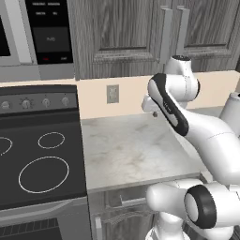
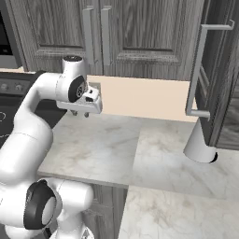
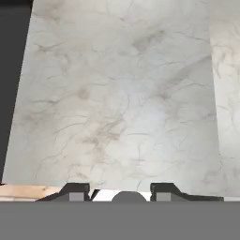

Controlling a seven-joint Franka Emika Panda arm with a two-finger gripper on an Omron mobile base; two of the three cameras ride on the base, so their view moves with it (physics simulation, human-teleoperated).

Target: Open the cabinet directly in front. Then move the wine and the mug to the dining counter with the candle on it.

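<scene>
while the dark grey cabinet [image 2: 140,32] overhead keeps both panelled doors shut, its long silver handles [image 2: 97,35] side by side, the robot's gripper [image 2: 84,113] hangs above the bare marble worktop [image 1: 131,150] beside the black stove [image 1: 37,154]. its two fingertips [image 3: 75,191] point down at the marble, standing apart with nothing between them.

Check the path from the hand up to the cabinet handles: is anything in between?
Nothing visible blocks it. The hand hangs over the marble worktop, pointing down, just below the shut cabinet. Its two bar handles stand right above, with only open air between.
</scene>
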